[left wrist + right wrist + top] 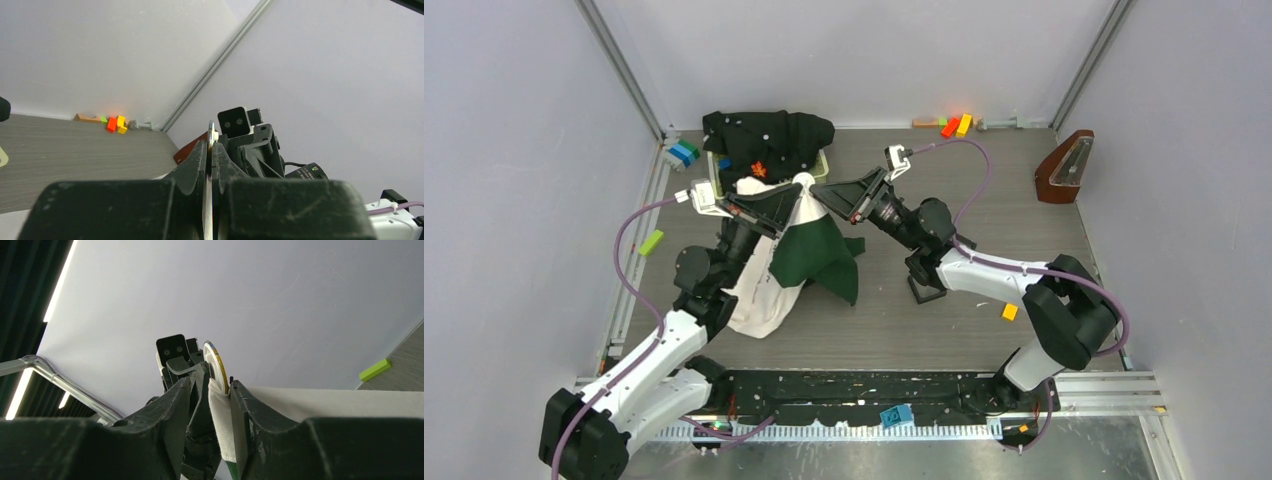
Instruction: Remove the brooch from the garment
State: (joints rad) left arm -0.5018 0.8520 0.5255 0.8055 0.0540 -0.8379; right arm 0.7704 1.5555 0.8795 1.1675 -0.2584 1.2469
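The cream-white and dark green garment (pixel 819 255) hangs from between my two grippers down to the table. My left gripper (pixel 796 192) is shut on the brooch, a thin round disc that the left wrist view shows edge-on (pixel 211 131) between its fingers (pixel 197 160). In the right wrist view the brooch (pixel 216 362) is white with a yellow rim and sticks up above cream cloth (pixel 220 415). My right gripper (pixel 817 193) meets the left one tip to tip. Its jaws (pixel 210 382) stand apart, with the cloth and the left gripper's tips between them.
A black speckled garment (pixel 769 135) lies in a tray at the back. A brown metronome (pixel 1064 168) stands at the right. Coloured blocks lie at the back wall (pixel 956 125), back left (pixel 682 153), left (pixel 651 241) and right (pixel 1009 311). A black box (pixel 927 290) sits under the right arm.
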